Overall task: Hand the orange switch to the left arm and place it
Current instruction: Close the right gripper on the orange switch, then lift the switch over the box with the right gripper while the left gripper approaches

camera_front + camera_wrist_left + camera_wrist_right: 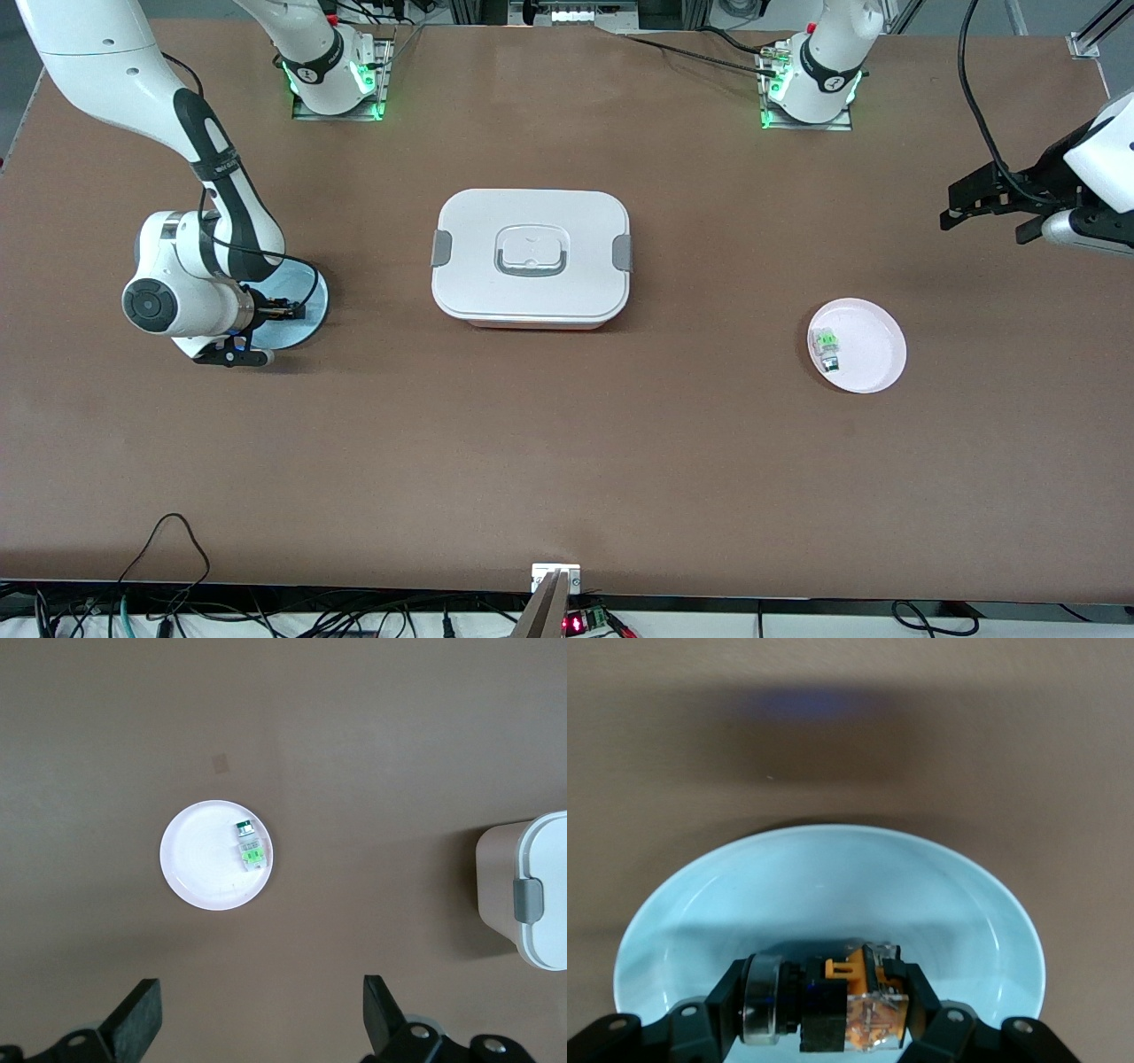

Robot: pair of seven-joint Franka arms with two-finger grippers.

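Note:
The orange switch [842, 1005], black with orange parts and a clear end, lies between my right gripper's [826, 1003] fingers in the right wrist view. The fingers press on both its ends, low over a light blue plate [833, 886]. In the front view this gripper [270, 312] is down at the blue plate [310, 306] toward the right arm's end of the table, and the switch is barely visible there. My left gripper [979, 206] is open and empty, up in the air at the left arm's end of the table [261, 1014]. The white box [532, 257] stands mid-table.
A pink plate [873, 350] holds a green and white switch [826, 344], nearer the front camera than the left gripper; both show in the left wrist view, the plate [199, 864] and the switch [250, 847]. The box's corner with a grey clip [530, 899] shows there too.

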